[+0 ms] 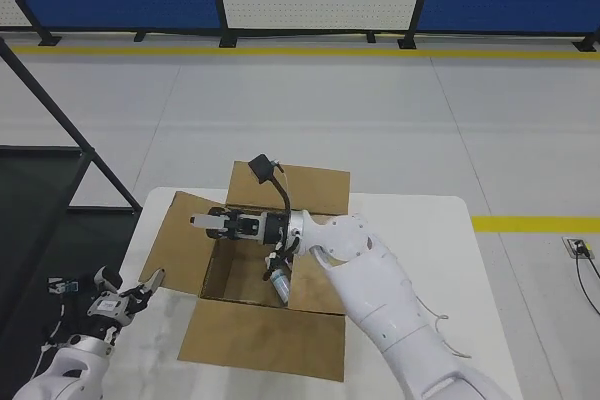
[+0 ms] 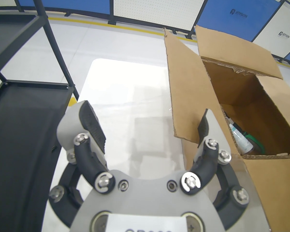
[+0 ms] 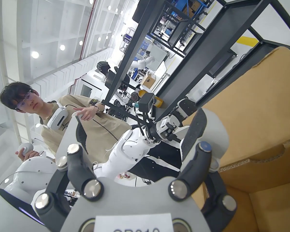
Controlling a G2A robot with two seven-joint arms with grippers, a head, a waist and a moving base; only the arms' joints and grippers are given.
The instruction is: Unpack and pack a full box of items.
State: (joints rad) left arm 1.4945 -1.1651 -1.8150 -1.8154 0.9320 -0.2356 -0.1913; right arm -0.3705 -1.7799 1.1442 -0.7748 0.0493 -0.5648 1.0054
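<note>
Left claw (image 2: 146,118) spread, right claw (image 3: 138,129) spread, corrugated cardboard box (image 2: 188,85), perhaps tubes (image 2: 240,137) inside.

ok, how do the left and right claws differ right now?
Place: the left claw is beside the box, near the table edge; the right claw hangs over the box's opened side flap.
Reach: the left claw's arm is drawn back near the table corner; the right claw's arm stretches across the box opening.
Shared: both are open and empty.
</note>
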